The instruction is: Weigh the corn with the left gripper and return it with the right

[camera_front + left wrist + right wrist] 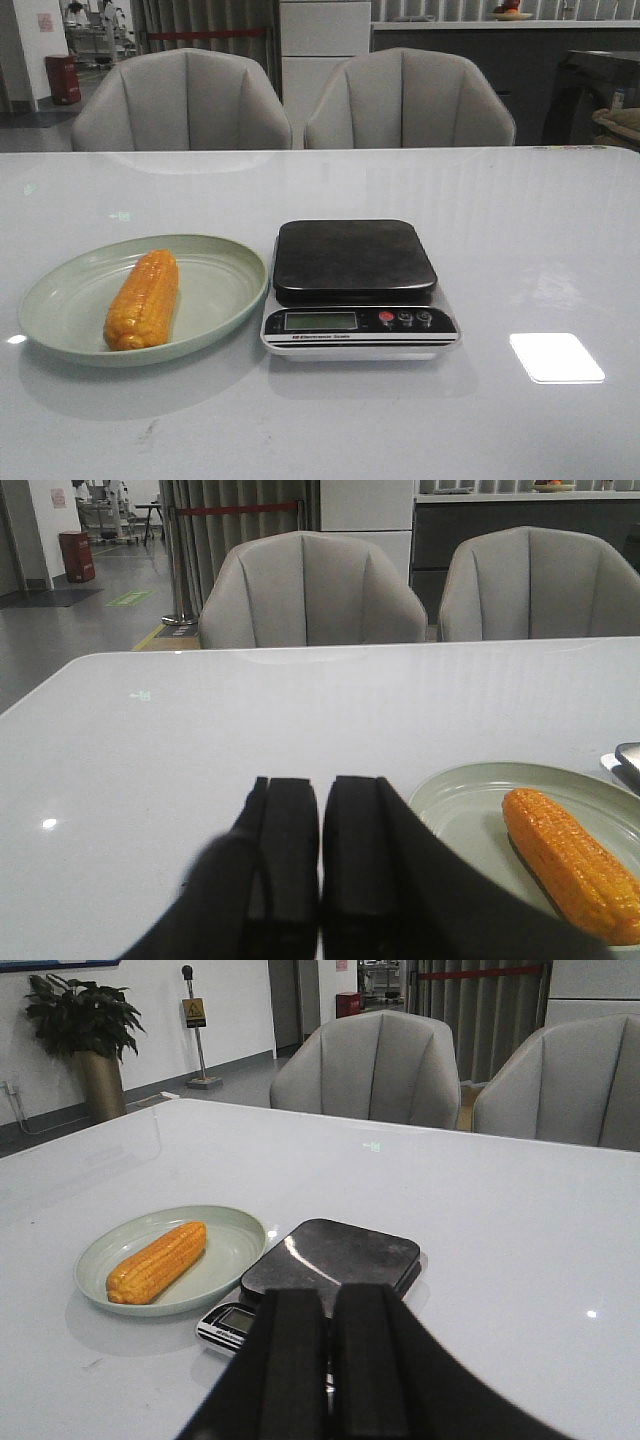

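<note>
Both jaws closed, corn [142,300] on plate [60,300], scale [355,290] beside.

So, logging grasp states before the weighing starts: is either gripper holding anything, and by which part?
Nothing is held. Both the left gripper and right gripper are shut on nothing; the corn lies untouched on the plate.

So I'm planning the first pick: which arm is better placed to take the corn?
Left. The left gripper sits just beside the plate holding the corn; the right gripper is in front of the scale.
</note>
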Controlling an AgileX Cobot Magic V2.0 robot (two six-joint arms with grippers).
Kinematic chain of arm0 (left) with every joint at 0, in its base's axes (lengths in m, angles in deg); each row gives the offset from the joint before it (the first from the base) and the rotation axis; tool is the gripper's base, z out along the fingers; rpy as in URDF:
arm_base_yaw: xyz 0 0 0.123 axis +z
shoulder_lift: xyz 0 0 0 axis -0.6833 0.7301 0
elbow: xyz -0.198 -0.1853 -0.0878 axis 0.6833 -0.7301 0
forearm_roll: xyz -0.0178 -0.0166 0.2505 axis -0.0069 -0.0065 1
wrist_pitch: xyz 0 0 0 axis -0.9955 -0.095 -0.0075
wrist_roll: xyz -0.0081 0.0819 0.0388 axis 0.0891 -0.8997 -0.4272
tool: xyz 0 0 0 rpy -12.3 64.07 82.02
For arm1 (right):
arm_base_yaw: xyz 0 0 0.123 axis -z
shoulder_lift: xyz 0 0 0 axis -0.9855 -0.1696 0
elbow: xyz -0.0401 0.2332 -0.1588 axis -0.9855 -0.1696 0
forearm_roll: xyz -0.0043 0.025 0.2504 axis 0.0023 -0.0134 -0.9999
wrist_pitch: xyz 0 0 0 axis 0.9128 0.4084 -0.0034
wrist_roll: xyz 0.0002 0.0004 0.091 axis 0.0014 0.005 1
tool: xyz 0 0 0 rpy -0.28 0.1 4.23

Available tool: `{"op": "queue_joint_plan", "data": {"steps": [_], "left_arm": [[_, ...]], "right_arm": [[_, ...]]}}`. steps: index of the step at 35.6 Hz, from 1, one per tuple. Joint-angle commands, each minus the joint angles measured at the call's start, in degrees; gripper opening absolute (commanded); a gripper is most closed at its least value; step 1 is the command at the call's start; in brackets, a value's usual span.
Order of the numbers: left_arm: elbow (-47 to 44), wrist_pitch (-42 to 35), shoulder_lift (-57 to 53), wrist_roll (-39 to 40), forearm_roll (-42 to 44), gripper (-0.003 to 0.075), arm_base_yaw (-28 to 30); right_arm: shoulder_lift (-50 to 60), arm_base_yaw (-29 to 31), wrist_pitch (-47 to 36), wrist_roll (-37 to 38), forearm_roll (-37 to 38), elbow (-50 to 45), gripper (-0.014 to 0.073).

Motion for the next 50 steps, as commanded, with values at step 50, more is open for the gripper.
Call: {"op": "queue_joint_plan", "data": {"steps": [50], "left_arm": [[-1.8, -4.6, -1.1, 0.0, -0.2, 0.0124, 0.2]], "right_arm": [[4.5, 19.0, -10.2, 1.2, 8.8, -9.8, 0.0186]]}}
